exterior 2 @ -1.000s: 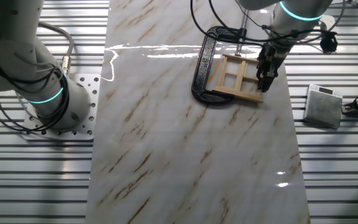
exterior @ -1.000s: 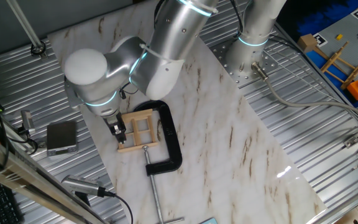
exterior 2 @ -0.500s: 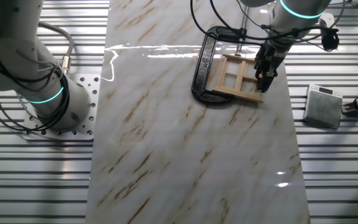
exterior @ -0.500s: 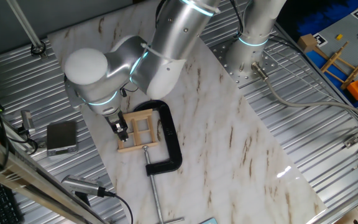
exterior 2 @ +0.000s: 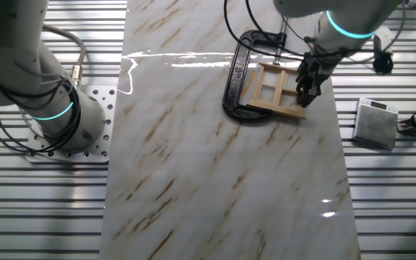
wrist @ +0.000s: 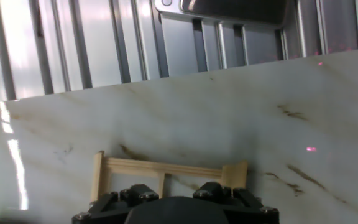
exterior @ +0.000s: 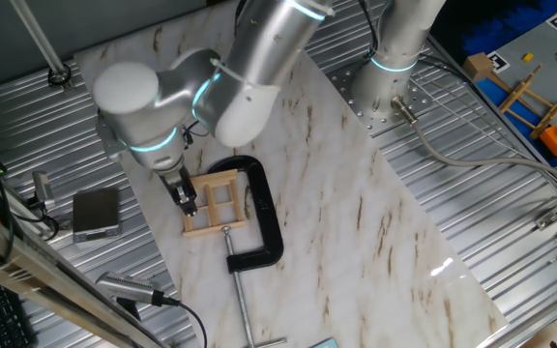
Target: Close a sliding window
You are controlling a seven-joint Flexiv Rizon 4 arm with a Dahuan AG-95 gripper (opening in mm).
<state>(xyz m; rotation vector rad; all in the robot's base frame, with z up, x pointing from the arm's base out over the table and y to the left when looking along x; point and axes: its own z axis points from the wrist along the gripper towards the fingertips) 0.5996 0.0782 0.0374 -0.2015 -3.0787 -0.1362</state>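
Observation:
The sliding window (exterior: 213,201) is a small light-wood frame with crossbars, lying flat on the marble board. A black C-clamp (exterior: 262,215) holds it by one side. My gripper (exterior: 186,198) points down at the window's outer edge, on the side away from the clamp, with its fingers well apart and nothing between them. In the other fixed view the gripper (exterior 2: 308,91) touches the window (exterior 2: 274,89) at its right edge. In the hand view the window's wooden rail (wrist: 166,168) lies just beyond the black gripper body, and the fingertips are hidden.
A grey box (exterior: 96,213) lies on the ribbed metal table beside the board, close to my gripper; it also shows in the other fixed view (exterior 2: 375,123). A second arm's base (exterior: 387,89) stands at the back. Coloured toys (exterior: 540,92) are at the far right.
My arm's elbow has swung a little to the left. The gripper stays at the window's outer edge, shifted only slightly. The window frame and clamp look unmoved.

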